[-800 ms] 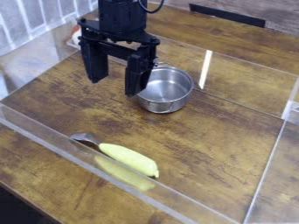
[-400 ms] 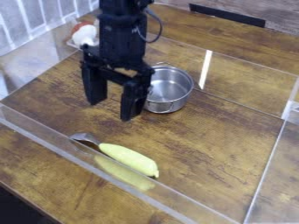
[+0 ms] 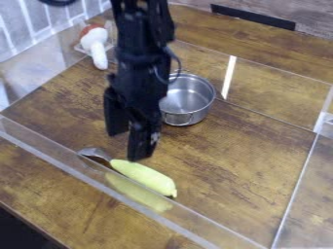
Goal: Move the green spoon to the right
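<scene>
Presumably for grasping: jaws (image 3: 135, 151), wide apart, above spoon (image 3: 142, 177), near the worktop's (image 3: 240, 160) front edge.

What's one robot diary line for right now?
tool: open, above green spoon | steel pot: upright, behind spoon | holding: nothing | spoon move: not done

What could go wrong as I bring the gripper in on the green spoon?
The gripper hangs over the green spoon's handle, near the metal part, so closing there might pinch only the thin neck or miss the thick handle. The spoon also lies right beside the clear wall, which a fingertip could knock. The steel pot is close behind and might get bumped.
</scene>
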Action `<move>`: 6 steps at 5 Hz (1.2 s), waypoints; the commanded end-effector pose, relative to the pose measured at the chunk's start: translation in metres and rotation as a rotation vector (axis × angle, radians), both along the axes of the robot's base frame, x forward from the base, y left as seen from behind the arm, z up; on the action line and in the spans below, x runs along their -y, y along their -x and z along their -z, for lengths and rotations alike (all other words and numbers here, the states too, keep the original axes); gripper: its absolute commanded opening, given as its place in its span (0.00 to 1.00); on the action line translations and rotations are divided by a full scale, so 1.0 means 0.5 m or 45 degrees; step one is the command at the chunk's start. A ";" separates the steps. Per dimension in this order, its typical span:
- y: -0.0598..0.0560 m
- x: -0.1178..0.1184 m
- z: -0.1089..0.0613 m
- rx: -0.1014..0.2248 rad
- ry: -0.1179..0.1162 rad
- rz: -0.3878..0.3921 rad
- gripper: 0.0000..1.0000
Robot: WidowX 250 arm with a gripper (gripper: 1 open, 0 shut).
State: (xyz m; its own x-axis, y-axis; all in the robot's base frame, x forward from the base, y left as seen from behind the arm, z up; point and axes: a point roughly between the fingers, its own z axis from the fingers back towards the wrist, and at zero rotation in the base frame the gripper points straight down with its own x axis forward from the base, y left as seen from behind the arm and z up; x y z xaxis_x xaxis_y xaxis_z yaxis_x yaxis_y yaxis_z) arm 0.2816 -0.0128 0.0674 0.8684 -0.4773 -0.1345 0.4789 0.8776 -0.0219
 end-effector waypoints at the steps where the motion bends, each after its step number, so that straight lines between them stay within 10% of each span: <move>1: -0.007 0.013 0.017 0.057 0.006 0.278 1.00; 3: -0.003 0.029 0.070 0.088 0.022 0.623 1.00; 6: 0.021 0.040 0.092 0.110 0.069 0.763 1.00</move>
State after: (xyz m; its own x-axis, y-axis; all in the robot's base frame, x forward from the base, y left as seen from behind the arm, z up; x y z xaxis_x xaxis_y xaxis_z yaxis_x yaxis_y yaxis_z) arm 0.2845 -0.0263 0.0289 0.4753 -0.8796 -0.0176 0.8795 0.4745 0.0372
